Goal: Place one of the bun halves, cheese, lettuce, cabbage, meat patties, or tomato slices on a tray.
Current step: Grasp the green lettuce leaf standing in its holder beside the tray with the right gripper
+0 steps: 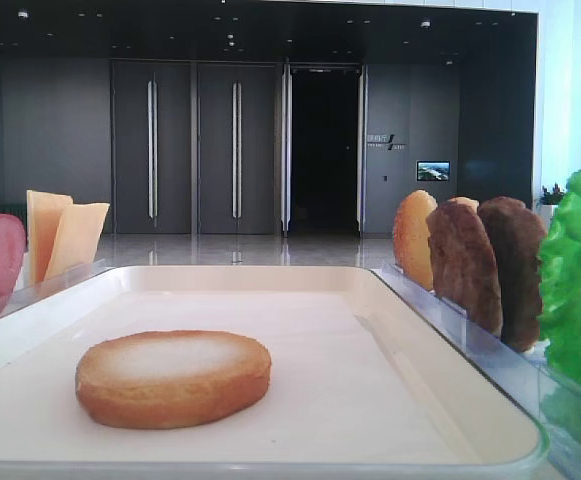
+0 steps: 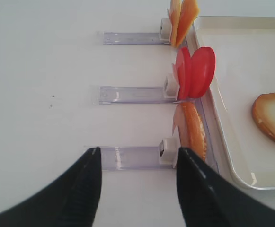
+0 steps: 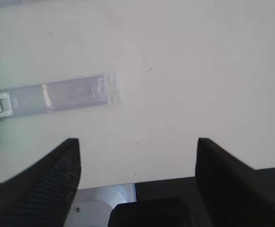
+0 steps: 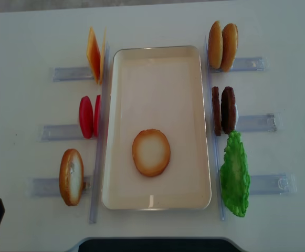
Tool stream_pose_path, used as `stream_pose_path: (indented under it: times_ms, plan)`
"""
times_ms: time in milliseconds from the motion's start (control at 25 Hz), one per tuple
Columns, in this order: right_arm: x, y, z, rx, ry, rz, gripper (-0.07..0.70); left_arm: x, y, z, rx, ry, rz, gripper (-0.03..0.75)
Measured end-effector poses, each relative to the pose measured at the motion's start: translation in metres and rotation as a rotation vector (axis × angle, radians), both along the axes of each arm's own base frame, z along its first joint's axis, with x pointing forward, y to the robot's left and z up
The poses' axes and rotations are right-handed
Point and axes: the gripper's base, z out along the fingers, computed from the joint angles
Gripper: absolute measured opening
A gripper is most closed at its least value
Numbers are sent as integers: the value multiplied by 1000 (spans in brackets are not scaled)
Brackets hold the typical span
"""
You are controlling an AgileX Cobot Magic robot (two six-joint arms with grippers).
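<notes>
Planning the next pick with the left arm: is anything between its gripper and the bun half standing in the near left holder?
Nothing visible. In the left wrist view the left gripper is open above bare table, and only the clear holder lies between it and the upright bun half, beside the tray.

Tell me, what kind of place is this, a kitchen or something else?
Probably a demo or lab space, not a kitchen: a plain white table with food pieces standing in clear racks around a tray, and a dim lobby with tall dark doors behind.
</notes>
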Motion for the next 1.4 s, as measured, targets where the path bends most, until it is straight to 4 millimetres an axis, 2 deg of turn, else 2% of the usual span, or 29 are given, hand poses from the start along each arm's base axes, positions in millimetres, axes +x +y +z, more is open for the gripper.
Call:
stream_pose_path:
  times_ms: [800, 1400]
  plan:
    - [0, 10, 1, 101, 4, 8, 514, 0, 0, 0, 0, 0, 0, 391]
    - [-5, 46, 2, 162, -5, 118, 514, 0, 0, 0, 0, 0, 0, 391]
